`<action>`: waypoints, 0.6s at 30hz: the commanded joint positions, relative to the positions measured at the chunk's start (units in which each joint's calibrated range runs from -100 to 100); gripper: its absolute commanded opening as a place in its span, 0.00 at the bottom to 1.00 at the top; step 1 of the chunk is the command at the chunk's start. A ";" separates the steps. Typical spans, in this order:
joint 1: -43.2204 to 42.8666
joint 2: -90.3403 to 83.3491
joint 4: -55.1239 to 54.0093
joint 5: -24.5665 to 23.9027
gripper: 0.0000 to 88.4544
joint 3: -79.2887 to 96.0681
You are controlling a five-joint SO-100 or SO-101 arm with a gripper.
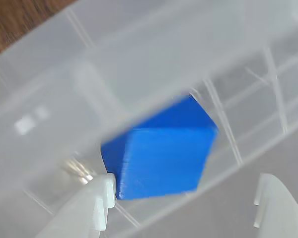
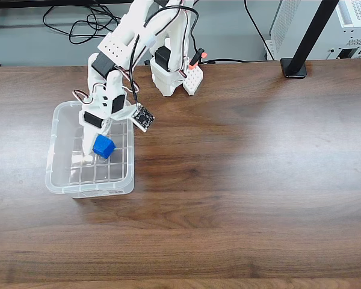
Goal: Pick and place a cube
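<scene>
My claw is spread wide inside the clear bin near the counter's left edge; the blue cube seems free, tilted.

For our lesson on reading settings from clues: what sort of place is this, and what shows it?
Probably a desk in an office or lab. A wooden table holds a small robot arm, black cables trail behind it, and a white computer case stands at the far edge.
</scene>
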 commanded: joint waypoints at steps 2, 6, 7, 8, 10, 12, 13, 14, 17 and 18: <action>0.29 -4.31 9.76 -0.12 0.33 -19.36; -1.25 -4.31 20.00 -1.97 0.33 -35.69; -1.84 -4.31 22.31 -2.76 0.33 -39.63; -2.43 -4.31 25.12 -3.50 0.33 -43.85; -4.26 -4.31 31.69 -4.72 0.33 -51.39; -7.13 -4.31 39.03 -6.19 0.33 -56.77; -8.96 -4.31 43.64 -7.20 0.33 -58.84; -10.87 -4.31 47.56 -8.25 0.33 -60.18; -18.14 -4.31 53.11 -11.79 0.33 -59.82; -20.42 -4.31 53.11 -12.90 0.33 -58.84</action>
